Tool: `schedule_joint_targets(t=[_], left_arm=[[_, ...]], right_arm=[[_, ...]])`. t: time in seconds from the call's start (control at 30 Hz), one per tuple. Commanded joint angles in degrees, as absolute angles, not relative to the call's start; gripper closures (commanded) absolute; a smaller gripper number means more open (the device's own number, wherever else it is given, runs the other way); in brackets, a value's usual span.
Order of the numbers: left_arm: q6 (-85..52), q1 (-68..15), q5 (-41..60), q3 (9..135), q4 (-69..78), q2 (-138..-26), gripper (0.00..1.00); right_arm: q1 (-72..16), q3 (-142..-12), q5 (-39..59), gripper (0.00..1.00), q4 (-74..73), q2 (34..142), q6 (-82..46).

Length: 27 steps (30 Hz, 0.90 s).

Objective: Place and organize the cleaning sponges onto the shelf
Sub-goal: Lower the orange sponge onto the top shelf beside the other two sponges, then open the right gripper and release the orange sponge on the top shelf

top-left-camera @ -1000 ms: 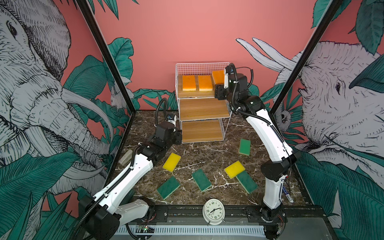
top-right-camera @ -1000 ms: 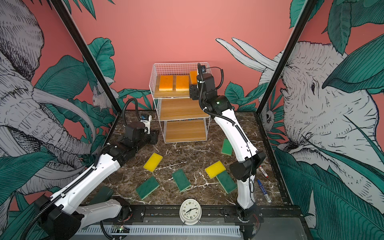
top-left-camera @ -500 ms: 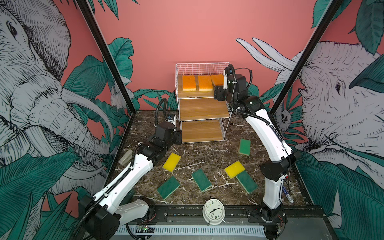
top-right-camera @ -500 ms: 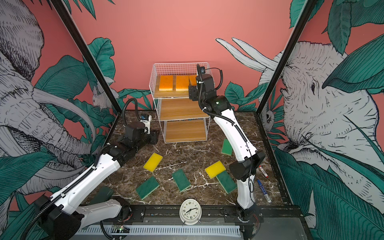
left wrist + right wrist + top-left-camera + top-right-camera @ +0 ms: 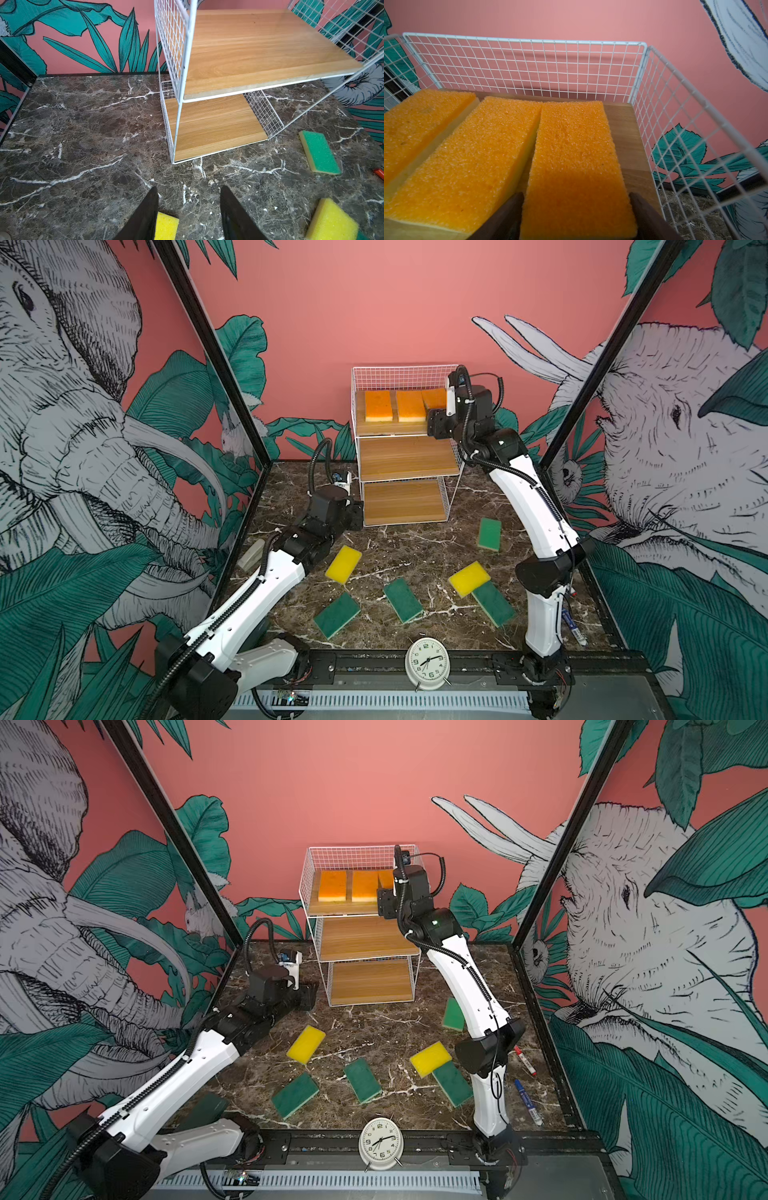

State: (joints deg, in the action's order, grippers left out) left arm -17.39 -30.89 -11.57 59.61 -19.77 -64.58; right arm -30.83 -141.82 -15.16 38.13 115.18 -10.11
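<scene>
Right gripper reaches into the top tier of the white wire-mesh shelf with light wooden boards, which stands at 12 o'clock on the dark veined marble tabletop. Its dark fingers lie along both long sides of an orange rectangular foam sponge, at its near end. Whether they pinch it or merely flank it, I cannot tell. That sponge lies flat on the board, scouring face up, close against a second orange sponge, and a third orange sponge lies beyond that.

Left gripper hangs low over the marble at 10 o'clock, jaws parted and empty. One finger is above the corner of a yellow rectangular foam sponge at 9 o'clock.

A second yellow sponge at 4 o'clock overlaps a dark green rectangular sponge. The 2 o'clock green sponge, the 6 o'clock green sponge and the 7 o'clock green sponge lie singly. The middle and bottom boards are bare.

These sponges look light, soft and springy, and the coarse face should resist slipping. The best hold is probably across the short width near one end, with the fingers set down to the marble beside the long edges. A gentle squeeze should do, since a hard one would likely bow the foam so that it springs out of line on release. The overlapping yellow one should be lifted before the green one beneath it.
</scene>
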Motion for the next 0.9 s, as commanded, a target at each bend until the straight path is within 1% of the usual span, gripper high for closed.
schedule_joint_targets(t=[0.0, 0.2, 0.3, 0.6, 0.87], left_arm=[[-18.2, -30.5, -12.0, 59.0, -19.3, -63.0, 0.51], [-18.5, -30.5, -12.0, 58.8, -19.2, -63.5, 0.51], [-18.8, -30.5, -11.8, 58.8, -19.1, -63.6, 0.51], [-18.8, -30.4, -11.4, 58.7, -19.4, -63.5, 0.51], [-18.8, -30.4, -11.2, 58.4, -19.7, -63.1, 0.51]], right_arm=[[-29.6, -142.9, -14.4, 0.22, 39.0, 116.2, -10.3], [-29.6, -142.6, -13.3, 0.32, 39.4, 116.1, -9.7], [-29.7, -142.2, -13.3, 0.35, 39.4, 115.8, -9.3], [-29.6, -139.3, -13.8, 0.38, 38.7, 113.5, -10.4], [-29.7, -137.4, -14.4, 0.38, 38.0, 111.9, -11.6]])
